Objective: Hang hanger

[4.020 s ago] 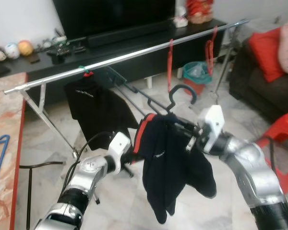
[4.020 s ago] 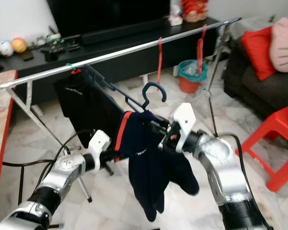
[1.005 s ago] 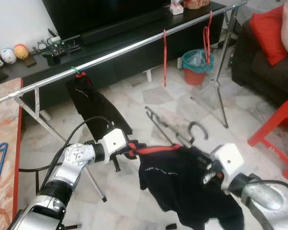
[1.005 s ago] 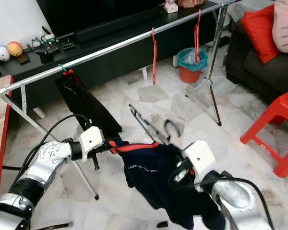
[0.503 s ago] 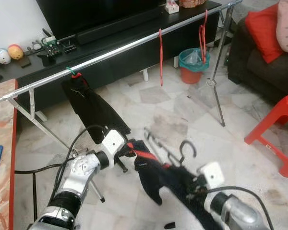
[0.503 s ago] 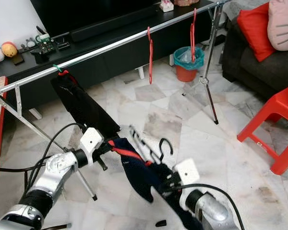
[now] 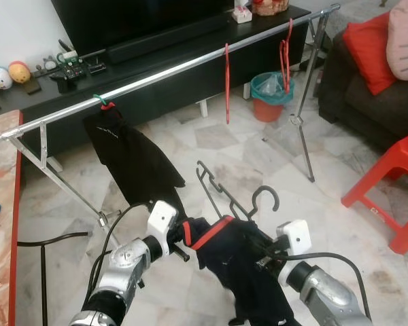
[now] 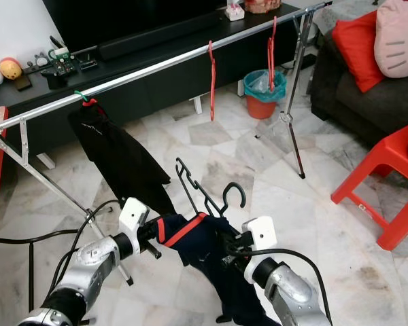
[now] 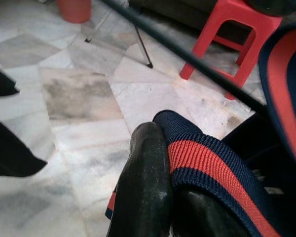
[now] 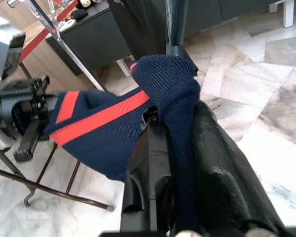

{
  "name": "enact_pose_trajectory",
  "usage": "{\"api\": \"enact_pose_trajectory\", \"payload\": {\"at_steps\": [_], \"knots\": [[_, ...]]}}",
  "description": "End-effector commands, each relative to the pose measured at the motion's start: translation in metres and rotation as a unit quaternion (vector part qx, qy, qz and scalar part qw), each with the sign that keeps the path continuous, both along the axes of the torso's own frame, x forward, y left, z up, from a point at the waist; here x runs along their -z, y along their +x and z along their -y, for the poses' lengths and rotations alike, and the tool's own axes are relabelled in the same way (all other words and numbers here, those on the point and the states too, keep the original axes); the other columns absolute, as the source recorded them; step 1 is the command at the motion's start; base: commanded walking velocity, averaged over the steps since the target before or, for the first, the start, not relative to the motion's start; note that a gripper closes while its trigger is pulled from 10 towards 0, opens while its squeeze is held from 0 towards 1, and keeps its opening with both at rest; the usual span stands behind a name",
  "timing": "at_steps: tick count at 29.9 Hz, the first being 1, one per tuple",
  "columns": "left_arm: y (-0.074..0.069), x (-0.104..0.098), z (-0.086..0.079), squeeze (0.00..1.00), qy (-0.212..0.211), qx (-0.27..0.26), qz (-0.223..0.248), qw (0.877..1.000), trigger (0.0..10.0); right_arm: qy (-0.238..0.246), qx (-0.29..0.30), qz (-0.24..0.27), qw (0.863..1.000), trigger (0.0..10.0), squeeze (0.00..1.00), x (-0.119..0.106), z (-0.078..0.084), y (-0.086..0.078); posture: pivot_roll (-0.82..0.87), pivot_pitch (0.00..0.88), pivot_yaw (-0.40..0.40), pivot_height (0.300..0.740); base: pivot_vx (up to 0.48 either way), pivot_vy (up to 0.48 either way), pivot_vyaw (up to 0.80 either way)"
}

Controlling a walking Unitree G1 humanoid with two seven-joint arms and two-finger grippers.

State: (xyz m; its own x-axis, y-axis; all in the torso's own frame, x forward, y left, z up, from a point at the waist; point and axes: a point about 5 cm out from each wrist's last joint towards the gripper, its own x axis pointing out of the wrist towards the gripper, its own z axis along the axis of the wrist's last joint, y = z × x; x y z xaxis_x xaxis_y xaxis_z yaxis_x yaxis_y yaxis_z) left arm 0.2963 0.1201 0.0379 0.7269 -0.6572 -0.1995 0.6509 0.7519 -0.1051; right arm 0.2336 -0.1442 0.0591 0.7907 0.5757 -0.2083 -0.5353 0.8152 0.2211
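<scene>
Left gripper [image 7: 185, 239] and right gripper [image 7: 262, 257] both clamped.

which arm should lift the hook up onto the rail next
Right, probably. The right gripper grips the navy garment just below the hanger hook, so it steers the hook. The left gripper only pinches the red-striped collar, off to the side of the rail.

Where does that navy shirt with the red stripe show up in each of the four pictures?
Left eye view: navy shirt, low centre, stretched between both arms.
Right eye view: low centre again.
Left wrist view: its red-striped edge pinched in the left end effector.
Right wrist view: bunched over the right end effector, stripe beyond.
Shared landmark: the silver clothes rail, also at.
</scene>
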Motion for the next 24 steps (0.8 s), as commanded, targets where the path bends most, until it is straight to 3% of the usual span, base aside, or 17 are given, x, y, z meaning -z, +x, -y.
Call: {"api": "enact_pose_trajectory", "payload": {"at_steps": [1, 7, 10, 13, 15, 17, 24], "knots": [[-0.003, 0.006, -0.006, 0.0, -0.001, -0.015, -0.014, 1.0, 10.0, 0.021, 0.004, 0.01, 1.0, 10.0, 0.0, -0.002, -0.002, -0.001, -0.09, 0.054, 0.097, 0.74, 0.0, 0.0, 0.0], [-0.007, 0.008, 0.0, 0.0, -0.003, -0.008, -0.016, 1.0, 10.0, 0.081, -0.054, 0.029, 0.995, 10.0, 0.0, -0.017, -0.009, -0.015, -0.09, 0.044, 0.088, 0.74, 0.0, 0.0, 0.0], [-0.009, 0.013, 0.0, 0.0, -0.002, -0.018, -0.026, 0.999, 10.0, 0.059, -0.009, 0.034, 0.998, 10.0, 0.0, -0.013, -0.001, -0.009, -0.1, 0.033, 0.077, 0.74, 0.0, 0.0, 0.0], [-0.008, 0.019, 0.0, 0.0, -0.008, -0.043, -0.046, 0.998, 10.0, 0.015, 0.016, 0.007, 1.0, 10.0, 0.0, 0.007, 0.006, -0.005, -0.09, 0.02, 0.063, 0.74, 0.0, 0.0, 0.0], [-0.008, 0.021, 0.0, 0.0, -0.004, -0.048, -0.05, 0.998, 10.0, 0.014, 0.033, -0.015, 0.999, 10.0, 0.0, 0.016, 0.009, -0.003, -0.09, 0.016, 0.056, 0.74, 0.0, 0.0, 0.0], [-0.008, 0.022, 0.001, 0.0, -0.007, -0.057, -0.052, 0.997, 10.0, 0.0, 0.035, -0.015, 0.999, 10.0, 0.0, 0.017, 0.01, -0.001, -0.08, 0.014, 0.046, 0.74, 0.0, 0.0, 0.0], [-0.008, 0.021, 0.002, 0.0, -0.014, -0.061, -0.047, 0.997, 10.0, 0.018, 0.027, 0.004, 0.999, 10.0, 0.0, 0.008, 0.004, 0.006, -0.08, 0.02, 0.032, 0.74, 0.0, 0.0, 0.0]]}}
